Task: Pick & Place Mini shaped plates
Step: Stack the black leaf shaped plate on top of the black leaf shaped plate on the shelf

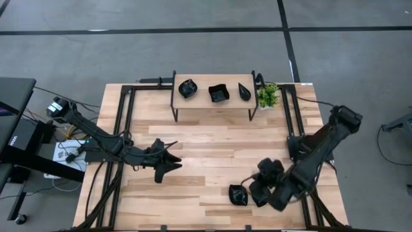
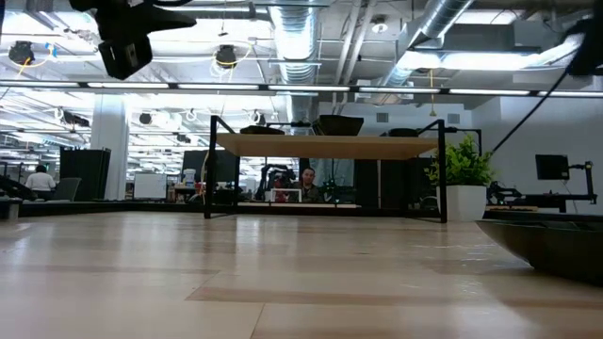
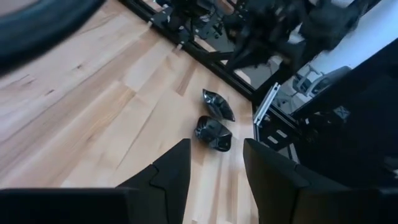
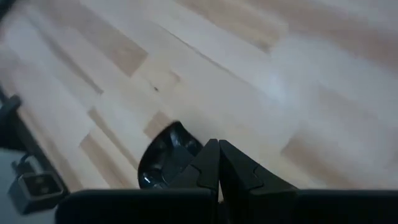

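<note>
Three glossy black mini shaped plates (image 1: 187,88) (image 1: 219,93) (image 1: 244,91) rest on a low wooden shelf (image 1: 212,80) at the table's far side. Two more plates (image 3: 217,104) (image 3: 213,132) lie on the tabletop near the right front, also seen from above (image 1: 238,194). My right gripper (image 4: 217,165) hovers over them, shut, with one plate (image 4: 165,163) showing just past its fingertips. My left gripper (image 3: 214,171) stands open above the table's middle left (image 1: 172,156), pointing toward those two plates, with nothing between its fingers.
A small green potted plant (image 1: 268,96) stands beside the shelf's right end. Black frame rails (image 1: 125,122) run along the table's left and right sides. Bare wood (image 1: 212,142) lies between the shelf and the two arms.
</note>
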`<act>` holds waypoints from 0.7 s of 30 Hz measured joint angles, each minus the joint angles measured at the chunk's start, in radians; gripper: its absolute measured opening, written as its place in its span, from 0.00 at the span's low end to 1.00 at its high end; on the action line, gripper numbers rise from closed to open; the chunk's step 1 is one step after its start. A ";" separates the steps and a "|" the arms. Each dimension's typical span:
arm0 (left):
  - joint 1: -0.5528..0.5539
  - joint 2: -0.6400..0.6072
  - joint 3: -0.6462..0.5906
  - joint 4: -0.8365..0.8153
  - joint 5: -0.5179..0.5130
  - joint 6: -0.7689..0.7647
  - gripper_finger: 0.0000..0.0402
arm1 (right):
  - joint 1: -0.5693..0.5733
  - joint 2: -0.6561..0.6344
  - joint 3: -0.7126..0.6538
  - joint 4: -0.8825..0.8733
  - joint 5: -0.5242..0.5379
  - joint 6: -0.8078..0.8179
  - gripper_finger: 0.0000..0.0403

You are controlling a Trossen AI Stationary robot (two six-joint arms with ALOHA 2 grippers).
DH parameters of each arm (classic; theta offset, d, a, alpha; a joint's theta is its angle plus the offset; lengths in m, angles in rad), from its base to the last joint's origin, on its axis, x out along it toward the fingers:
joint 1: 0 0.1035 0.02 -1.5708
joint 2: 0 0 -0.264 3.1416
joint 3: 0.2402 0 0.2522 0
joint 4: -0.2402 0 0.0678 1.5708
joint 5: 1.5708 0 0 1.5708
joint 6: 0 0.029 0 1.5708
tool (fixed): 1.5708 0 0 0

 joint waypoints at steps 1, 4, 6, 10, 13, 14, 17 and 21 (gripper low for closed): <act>-0.001 0.000 0.000 0.007 -0.001 0.005 0.37 | 0.015 0.027 0.000 0.000 0.000 0.065 0.00; -0.001 0.000 0.000 0.009 -0.001 0.008 0.37 | 0.059 0.101 0.000 -0.001 0.000 0.258 0.00; 0.001 0.000 0.000 0.009 -0.001 0.010 0.37 | 0.084 0.142 0.000 -0.001 -0.003 0.361 0.00; 0.004 0.000 0.000 0.009 -0.002 0.029 0.37 | 0.116 0.165 0.000 -0.002 -0.045 0.401 0.01; 0.004 0.000 0.000 0.010 -0.001 0.035 0.37 | 0.129 0.132 0.000 -0.047 -0.101 0.393 0.04; 0.004 0.000 0.000 0.011 -0.001 0.036 0.37 | 0.136 0.112 0.000 -0.068 -0.132 0.393 0.05; 0.004 0.000 0.000 0.015 -0.001 0.036 0.37 | 0.153 0.037 0.000 -0.112 -0.256 0.352 0.10; 0.004 0.000 0.000 0.016 -0.001 0.037 0.37 | 0.166 -0.050 0.000 -0.136 -0.288 0.269 0.16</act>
